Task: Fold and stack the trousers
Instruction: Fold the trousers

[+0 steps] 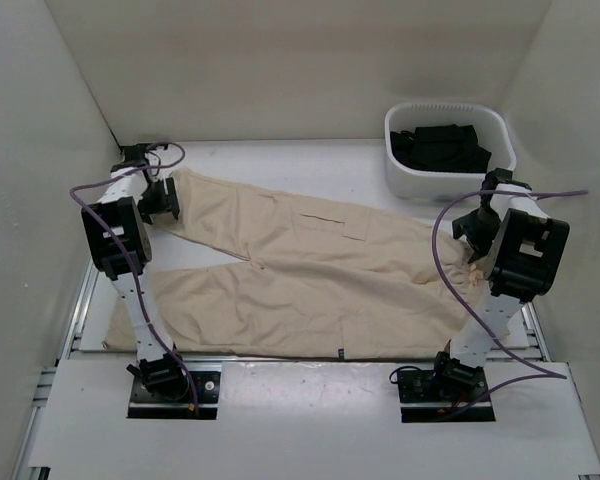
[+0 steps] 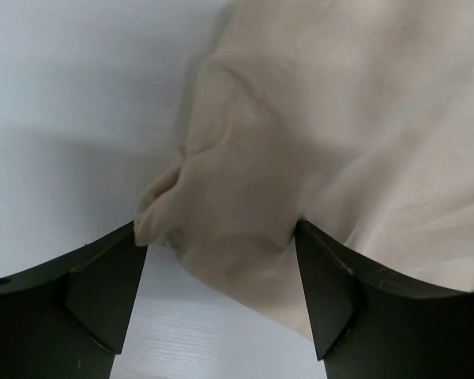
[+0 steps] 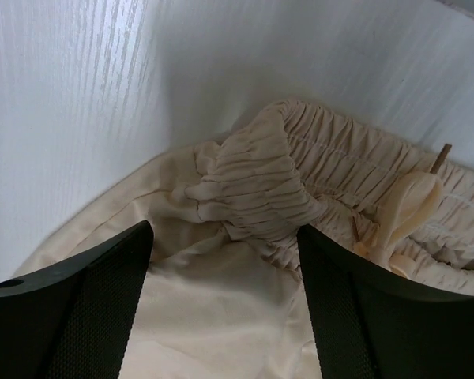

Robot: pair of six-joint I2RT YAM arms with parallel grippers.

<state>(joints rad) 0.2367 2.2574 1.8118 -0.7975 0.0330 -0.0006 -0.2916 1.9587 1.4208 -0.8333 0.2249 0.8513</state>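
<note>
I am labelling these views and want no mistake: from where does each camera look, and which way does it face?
Top external: above and behind the arm bases, facing down at the table, the spread trousers and a white bin; both arms show.
Left wrist: on the left arm, facing down at a leg end; the left gripper frames it.
Right wrist: on the right arm, facing down at the gathered waistband; the right gripper frames it.
Shared: all three see the trousers.
</note>
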